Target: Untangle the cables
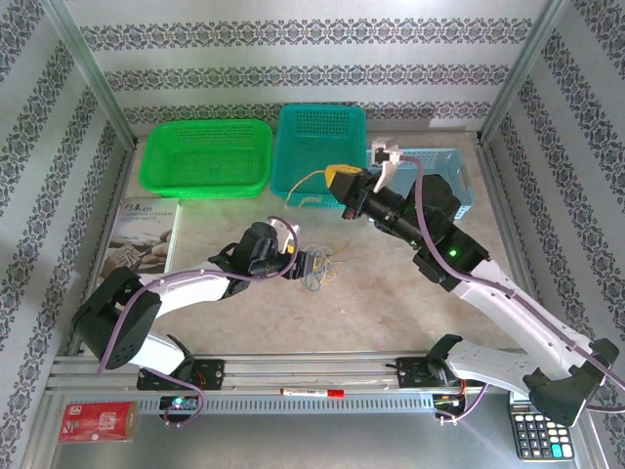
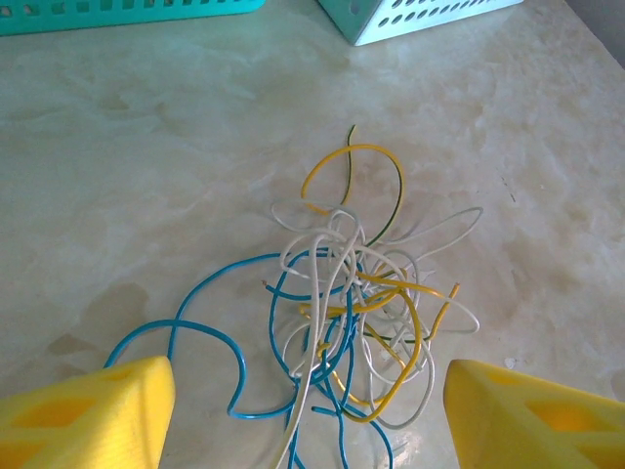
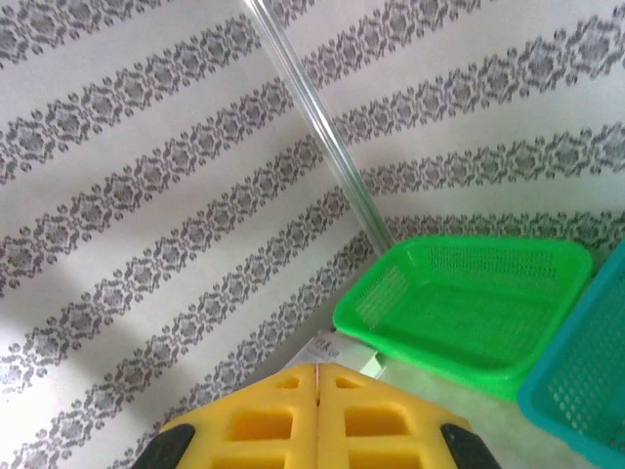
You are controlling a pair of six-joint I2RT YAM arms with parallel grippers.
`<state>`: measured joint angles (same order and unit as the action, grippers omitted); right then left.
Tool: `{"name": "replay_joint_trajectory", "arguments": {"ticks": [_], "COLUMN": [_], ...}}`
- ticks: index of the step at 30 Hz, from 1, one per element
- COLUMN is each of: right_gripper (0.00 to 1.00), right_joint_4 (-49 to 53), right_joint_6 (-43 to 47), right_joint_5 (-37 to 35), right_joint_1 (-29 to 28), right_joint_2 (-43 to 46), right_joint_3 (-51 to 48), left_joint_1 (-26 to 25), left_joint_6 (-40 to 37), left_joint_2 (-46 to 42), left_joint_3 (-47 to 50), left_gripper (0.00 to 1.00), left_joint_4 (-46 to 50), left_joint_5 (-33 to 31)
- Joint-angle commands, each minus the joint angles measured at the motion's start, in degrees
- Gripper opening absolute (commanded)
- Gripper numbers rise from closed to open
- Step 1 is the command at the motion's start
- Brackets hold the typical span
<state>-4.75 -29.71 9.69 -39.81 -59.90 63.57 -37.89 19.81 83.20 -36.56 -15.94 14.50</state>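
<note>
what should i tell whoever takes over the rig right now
Left gripper: open, low over the table, its fingers either side of the cables.
Right gripper: shut, raised by the teal basket; a yellow wire arcs from its tip, grip not confirmed.
Cables: blue, white and yellow wires knotted in one bundle mid-table.
Done: at most that one yellow wire pulled out.
Left: separate the rest of the bundle.
</note>
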Motion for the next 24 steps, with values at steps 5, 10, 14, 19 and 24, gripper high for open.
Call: {"name": "replay_joint_trajectory", "arguments": {"ticks": [5,10,14,19,24], "right_gripper": [0.00,0.00,0.00,0.00,0.00], "right_joint_4": [0.27,-0.19,-0.45,-0.17,-0.17], "right_joint_6": [2.37,-1.38,-2.95,-4.82,-3.71], "right_joint_5": [-4.97,-5.79,-4.91,-3.99,-5.22], "right_joint_1": [6.75,16.23,23.23,31.70,36.82], "right_joint_2": [-2.00,-2.76,-3.80,-7.15,-11.83], "right_joint_3": [2.35,1.67,1.11,0.85,0.94], "left_joint_1": [-0.49,-0.43,-0.43,-0.34,0.17], "left_joint_6": [1.45,3.25,4.42,5.38,6.45], "left_joint_2": [-6.33,-10.89,-13.72,-14.45,-13.94], "left_joint_3": [1.56,1.45,1.21,-0.32,-2.86], "left_gripper": [0.80,0.89,0.97,1.00,1.00], "left_joint_4": [-1.21,0.04,0.94,2.51,3.99], "left_joint_5": [-1.13,-2.54,-4.10,-5.24,-5.72]}}
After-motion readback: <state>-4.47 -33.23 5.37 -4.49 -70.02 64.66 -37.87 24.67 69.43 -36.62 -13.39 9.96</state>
